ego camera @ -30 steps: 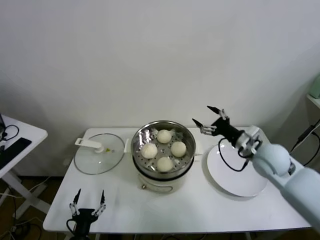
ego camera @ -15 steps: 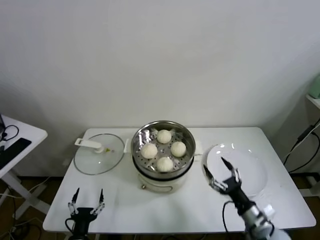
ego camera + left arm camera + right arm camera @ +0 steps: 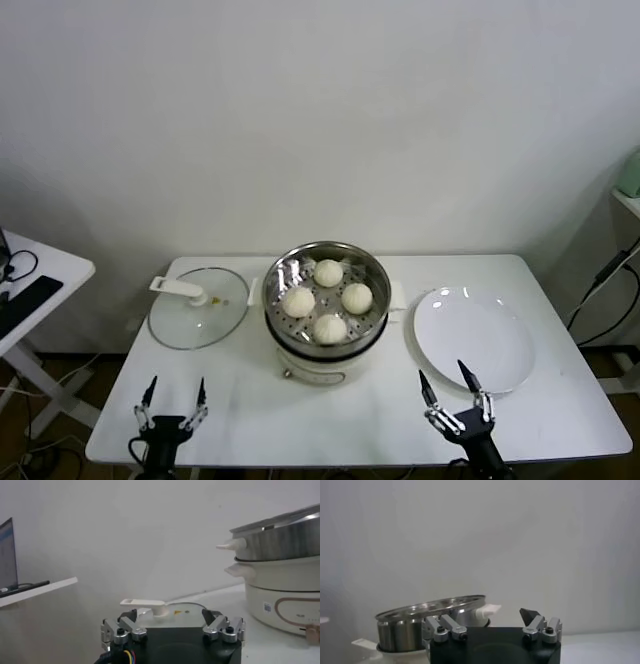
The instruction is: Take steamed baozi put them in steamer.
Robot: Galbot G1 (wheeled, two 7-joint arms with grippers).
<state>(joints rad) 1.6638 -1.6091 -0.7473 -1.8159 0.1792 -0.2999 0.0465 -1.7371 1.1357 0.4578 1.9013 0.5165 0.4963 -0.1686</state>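
Steamer [image 3: 327, 290]: centre of white worktop [image 3: 250, 400], holding four steamed baozi [image 3: 327, 300] on its perforated floor. Glass lid [image 3: 197, 306]: flat on the worktop, to the steamer's left. White plate [image 3: 475, 340]: to its right, bare. Left gripper [image 3: 172, 400]: near front edge, fingers spread, holding nothing. Right gripper [image 3: 448, 392]: front edge, just before the plate, fingers spread, holding nothing.

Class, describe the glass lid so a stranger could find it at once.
Start at the steamer mid-table. To its left, the glass lid lies flat on the white table. Unlike the opaque white plate on the right, it is see-through with a white handle.
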